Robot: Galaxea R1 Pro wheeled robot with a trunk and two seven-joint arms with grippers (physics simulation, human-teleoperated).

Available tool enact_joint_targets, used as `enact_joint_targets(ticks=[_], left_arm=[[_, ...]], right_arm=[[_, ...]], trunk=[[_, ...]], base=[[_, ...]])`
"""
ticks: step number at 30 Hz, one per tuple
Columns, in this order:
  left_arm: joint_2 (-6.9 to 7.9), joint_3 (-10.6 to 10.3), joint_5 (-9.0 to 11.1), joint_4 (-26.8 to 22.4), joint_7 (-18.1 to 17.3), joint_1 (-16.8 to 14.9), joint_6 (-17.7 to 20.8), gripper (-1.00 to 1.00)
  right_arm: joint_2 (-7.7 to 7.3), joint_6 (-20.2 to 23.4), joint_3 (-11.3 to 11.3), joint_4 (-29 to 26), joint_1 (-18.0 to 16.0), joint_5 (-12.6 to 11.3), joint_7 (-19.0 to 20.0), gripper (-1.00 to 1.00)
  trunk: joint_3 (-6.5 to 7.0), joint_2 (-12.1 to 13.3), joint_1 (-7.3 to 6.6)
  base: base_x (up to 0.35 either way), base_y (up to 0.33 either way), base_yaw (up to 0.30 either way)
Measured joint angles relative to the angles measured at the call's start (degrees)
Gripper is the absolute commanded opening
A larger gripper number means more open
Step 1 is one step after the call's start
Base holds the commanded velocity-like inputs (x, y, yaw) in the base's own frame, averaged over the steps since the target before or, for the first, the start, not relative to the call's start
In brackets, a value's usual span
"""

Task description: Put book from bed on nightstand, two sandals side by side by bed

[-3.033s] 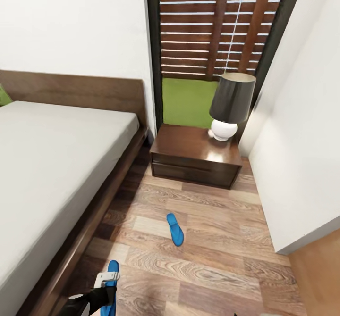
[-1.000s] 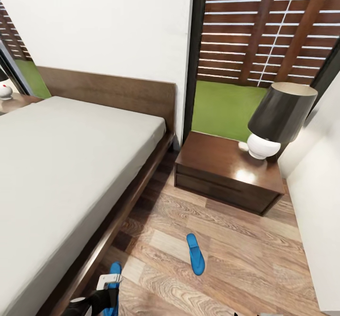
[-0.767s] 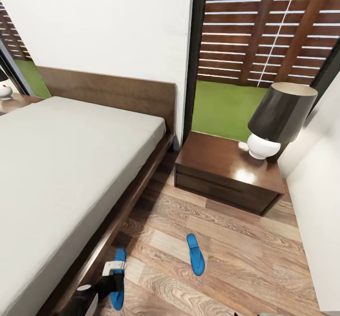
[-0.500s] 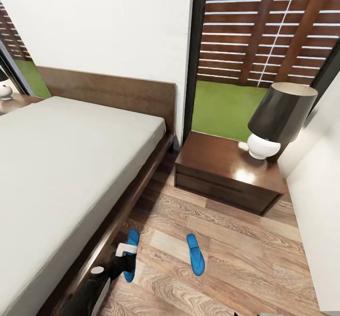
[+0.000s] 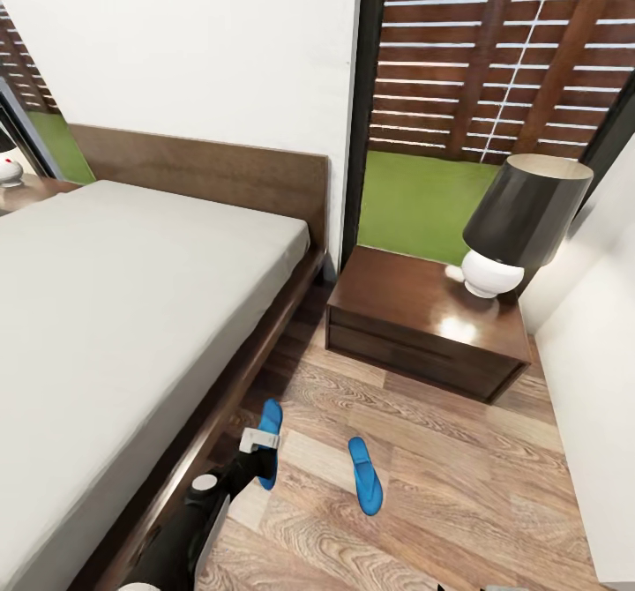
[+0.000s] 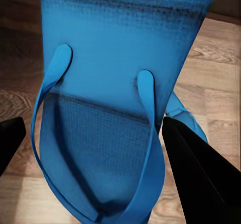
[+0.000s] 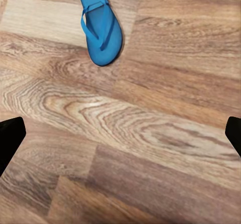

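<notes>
Two blue sandals are in play, and one of them has travelled: the held sandal (image 5: 269, 428), which half a second ago sat lower and further left in the head view, now hangs in the lower middle of the frame, noticeably closer to the sandal on the floor (image 5: 365, 475), while the camera itself has not moved over that last second. That reads as the carry phase of the pairing step, with the gap between the two closing but the set-down not yet made; the two remain apart, the carried one just beside the dark frame of the bed (image 5: 220, 415). The left arm reaches up from the bottom left of the head view, forearm slanted toward the centre, with the left gripper (image 5: 260, 452) at its tip; in the left wrist view its dark fingers (image 6: 201, 179) flank the sandal's sole on both sides, pinching it. The right gripper (image 7: 120, 133) hovers over bare planks with its fingers spread wide at the frame's lower corners, the floor sandal at the upper left of that view. The nightstand (image 5: 423, 326) with its lamp (image 5: 520, 220) stands at centre right; I see no book on the mattress.
</notes>
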Motion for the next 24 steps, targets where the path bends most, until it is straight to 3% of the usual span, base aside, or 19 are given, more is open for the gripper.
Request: enact_joint_targets(ticks=[9,24], left_arm=[[-0.11,-2.09,0.06,0.03,-0.01,-0.01,-0.02,-1.00],[-0.11,-2.31,0.07,0.04,0.00,-0.01,-0.02,-1.00]], right_arm=[[0.00,-0.01,-0.12,0.00,0.00,0.00,0.02,1.00],[-0.04,-0.01,-0.01,-0.08,0.00,-0.13,0.03,1.00]], trunk=[[0.00,0.00,0.00],[0.00,0.00,0.00]], base=[[0.000,0.000,0.000],[0.000,0.000,0.000]])
